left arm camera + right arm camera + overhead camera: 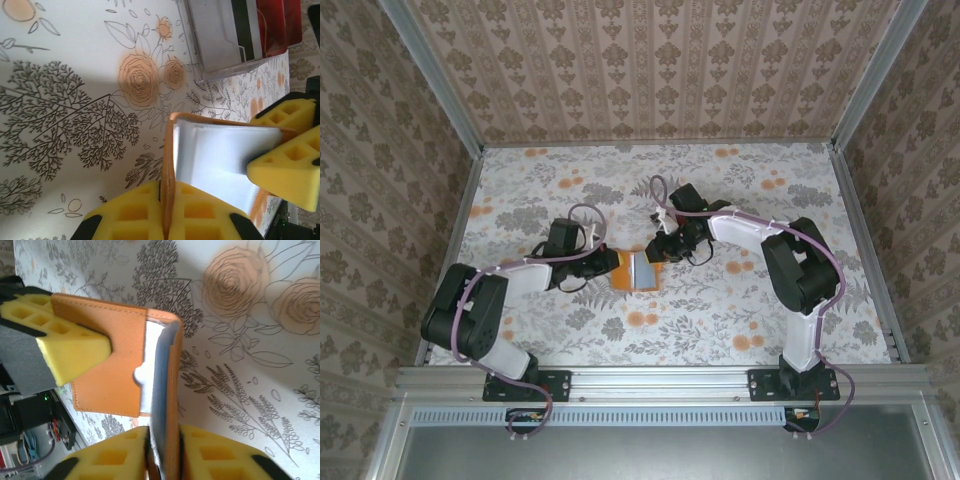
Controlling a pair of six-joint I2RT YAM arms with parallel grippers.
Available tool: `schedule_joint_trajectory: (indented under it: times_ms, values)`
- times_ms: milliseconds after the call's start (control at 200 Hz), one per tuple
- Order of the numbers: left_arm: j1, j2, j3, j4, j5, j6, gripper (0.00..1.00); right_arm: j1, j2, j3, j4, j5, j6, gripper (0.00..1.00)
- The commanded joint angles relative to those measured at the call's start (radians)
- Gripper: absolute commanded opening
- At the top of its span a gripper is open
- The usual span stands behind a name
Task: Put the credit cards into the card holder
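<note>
Two pincers meet over the floral-print table, both at one flat, plain orange leather-look card holder.

Your left pincer is pressed together on one orange wall of the card holder, with the wall sandwiched between its yellow foam fingers.

Your right pincer faces it from the opposite end. Its fingers sit on either side of the other orange wall, along with the clear plastic sleeves, thin and grey-white. It has both between its fingers, though you cannot tell how firmly.

Between the two pincers the card holder gapes open in a wedge. The holder's own clear plastic sleeves lie inside that mouth, beside its small thumb notch.

The credit cards, thin rectangles in grey, white, dark and red, overlap in a clear plastic tray. The tray sits beyond your left pincer's fingertips, well apart from the card holder.

The step in hand looks like opening the card holder, with no card being seated yet.

Next, let go of the cover with your right pincer while your left keeps the wall steady. A skewed card could catch on the notch, and a slack left grip would let the mouth close.
</note>
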Motion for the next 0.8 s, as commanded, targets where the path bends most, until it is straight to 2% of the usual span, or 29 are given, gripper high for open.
schedule_joint_trajectory:
  times_ms: [0, 90, 255, 360, 465, 645, 795]
  values:
    - [0.017, -0.077, 0.03, -0.107, -0.069, 0.053, 0.0, -0.058, -0.032, -0.067, 0.076, 0.024, 0.078, 0.33]
    - [0.017, -0.12, 0.036, -0.179, -0.122, 0.073, 0.0, -0.104, -0.065, -0.116, 0.131, 0.006, 0.114, 0.38]
    - [0.0, -0.112, 0.05, -0.21, -0.139, 0.073, 0.0, -0.101, -0.145, -0.122, 0.096, 0.019, 0.089, 0.43]
    - [-0.017, -0.083, 0.058, -0.202, -0.147, 0.065, 0.0, -0.069, -0.178, -0.116, 0.068, -0.013, 0.076, 0.44]
    - [-0.03, -0.049, 0.07, -0.205, -0.156, 0.059, 0.0, 0.006, -0.165, -0.121, 0.066, -0.024, 0.094, 0.43]
    - [-0.034, -0.029, 0.061, -0.191, -0.173, 0.034, 0.0, 0.11, -0.078, -0.129, 0.103, 0.071, 0.142, 0.43]
    - [-0.033, -0.048, 0.043, -0.192, -0.181, 0.027, 0.0, 0.122, -0.035, -0.122, 0.133, 0.165, 0.173, 0.43]
